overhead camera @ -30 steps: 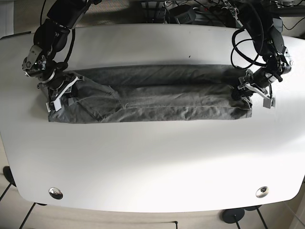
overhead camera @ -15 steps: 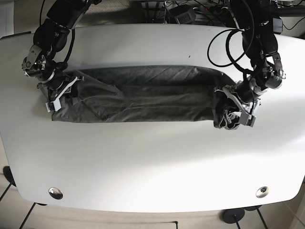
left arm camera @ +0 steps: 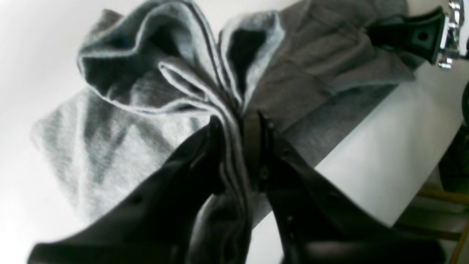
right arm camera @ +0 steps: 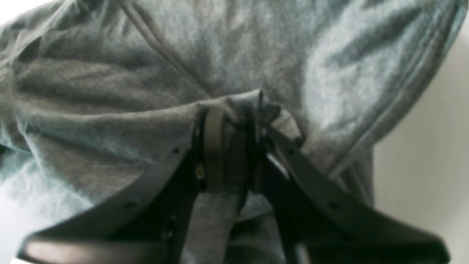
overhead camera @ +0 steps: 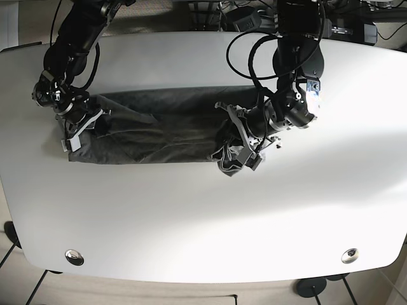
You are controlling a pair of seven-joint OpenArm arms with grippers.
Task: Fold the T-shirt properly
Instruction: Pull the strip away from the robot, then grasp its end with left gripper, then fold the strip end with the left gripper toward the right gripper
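A dark grey T-shirt [overhead camera: 152, 130] lies folded into a long band on the white table [overhead camera: 203, 216]. My left gripper [overhead camera: 236, 157] is shut on the shirt's right end and holds it bunched above the band near the middle; in the left wrist view [left arm camera: 238, 146] the fabric [left arm camera: 176, 84] is pinched between the fingers. My right gripper [overhead camera: 75, 136] is shut on the shirt's left end at the table's left; in the right wrist view [right arm camera: 234, 146] cloth [right arm camera: 183, 66] is clamped between the jaws.
Black cables [overhead camera: 254, 51] loop above the left arm. Two round metal fittings [overhead camera: 74, 257] [overhead camera: 349, 255] sit near the table's front edge. Equipment and cables lie behind the back edge.
My left gripper has carried the shirt's right end leftwards, from the table's right side to near the middle, doubling the band over. The right gripper has stayed in place.
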